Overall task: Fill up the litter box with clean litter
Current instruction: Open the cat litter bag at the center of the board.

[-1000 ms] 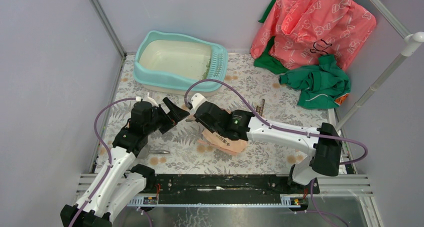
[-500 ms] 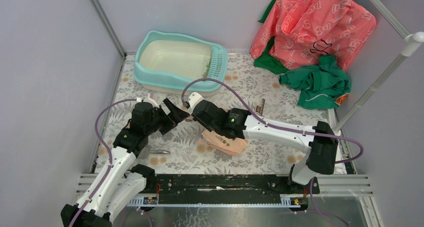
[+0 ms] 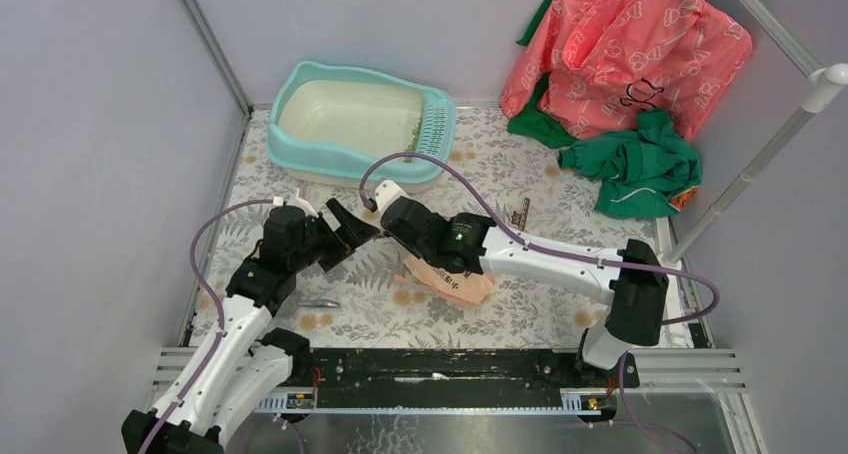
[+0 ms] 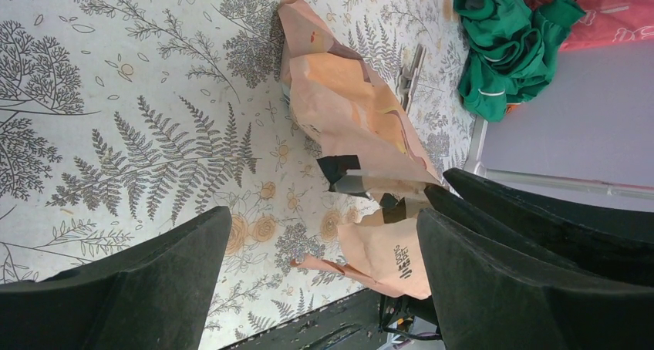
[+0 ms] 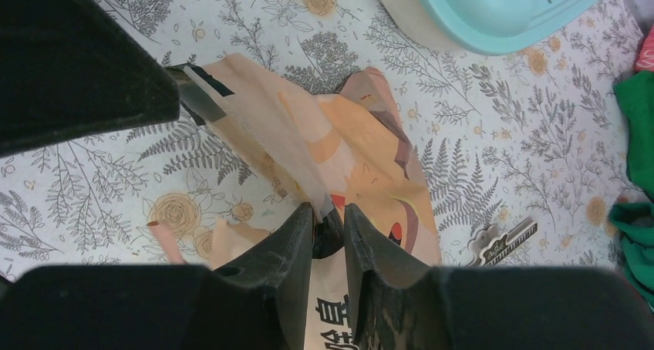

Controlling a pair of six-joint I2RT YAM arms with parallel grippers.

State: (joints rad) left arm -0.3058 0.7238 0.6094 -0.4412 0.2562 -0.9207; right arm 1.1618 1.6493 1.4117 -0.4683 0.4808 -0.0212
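Observation:
The light-teal litter box [image 3: 300, 159] stands at the back left, its cream basin nearly bare, with a few green specks of clean litter [image 3: 411, 132] beside the grille. A peach-pink printed paper bag [image 3: 455, 284] lies crumpled on the floral mat at the centre. My right gripper [image 5: 329, 225] is partly open around a folded edge of that bag [image 5: 362, 146]. My left gripper [image 3: 350, 229] hovers just left of it, open wide. In the left wrist view the bag [image 4: 347, 111] reaches up to the left gripper's [image 4: 324, 234] right finger, with nothing held.
A pink printed cloth [image 3: 620, 44] and a green garment [image 3: 635, 164] are heaped at the back right. A small comb-like metal piece [image 3: 521, 214] lies right of the bag. Another small metal item [image 3: 320, 302] lies by the left arm. A white pole [image 3: 760, 164] leans on the right.
The right gripper has shifted slightly back. The left arm has barely moved.

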